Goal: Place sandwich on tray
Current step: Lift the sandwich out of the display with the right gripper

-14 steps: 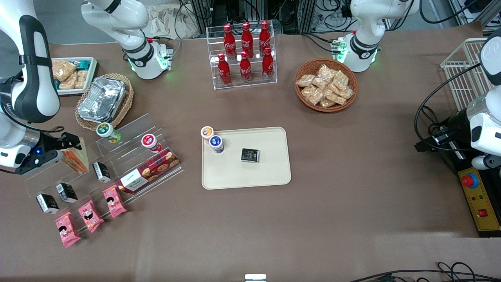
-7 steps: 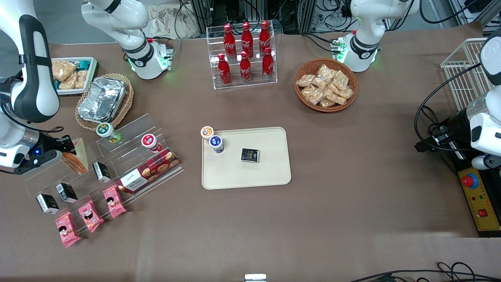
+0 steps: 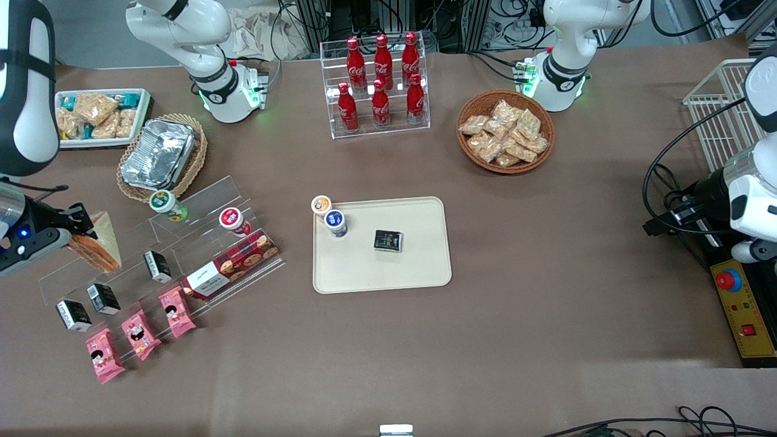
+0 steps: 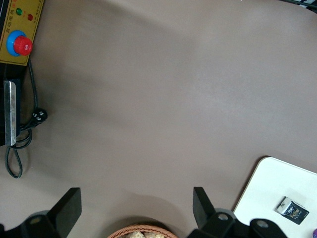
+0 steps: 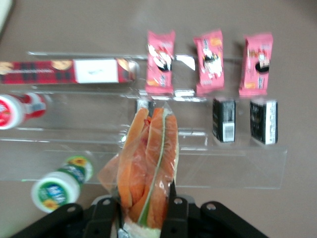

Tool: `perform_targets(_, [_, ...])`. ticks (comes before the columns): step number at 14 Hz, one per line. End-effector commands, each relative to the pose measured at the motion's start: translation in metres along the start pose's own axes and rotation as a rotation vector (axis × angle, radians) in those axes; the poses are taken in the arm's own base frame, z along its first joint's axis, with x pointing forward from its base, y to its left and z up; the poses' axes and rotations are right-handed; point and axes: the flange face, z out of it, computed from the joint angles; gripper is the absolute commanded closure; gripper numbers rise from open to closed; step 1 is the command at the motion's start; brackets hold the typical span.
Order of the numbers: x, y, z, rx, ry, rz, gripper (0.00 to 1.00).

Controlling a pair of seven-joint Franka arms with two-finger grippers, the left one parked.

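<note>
The sandwich [image 3: 97,243] [image 5: 148,168] is a triangular wedge in clear wrap, pale bread with orange, red and green layers, pinched between the fingers of the tool [image 3: 78,233] [image 5: 143,210] near the working arm's end of the table [image 3: 546,334]. The tray [image 3: 419,267], cream-beige, rectangular with rounded corners and a low rim, lies flat mid-table, well apart from it.

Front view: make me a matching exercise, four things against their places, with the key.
1. Triangular clear-wrapped sandwich
2. Small black packet
3. Crinkled foil container
4. Red bottles

A. In a clear acrylic rack
B. In a wicker basket
C. Between the fingers of the gripper, above the clear stepped stand
D. On the cream-beige rectangular tray

Pairs: 1-C, 2-D, 3-B, 4-A
</note>
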Motion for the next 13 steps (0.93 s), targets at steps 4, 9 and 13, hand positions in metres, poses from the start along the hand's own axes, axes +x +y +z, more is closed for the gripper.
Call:
perform_targets(4, [0.097, -0.118, -0.021, 0.006, 0.006, -0.253, 0.85])
perform_targets(9, [0.181, -0.258, 0.015, 0.003, 0.045, -0.519, 0.84])
perform_targets(13, [0.239, -0.342, 0.092, 0.024, 0.115, -0.655, 0.84])
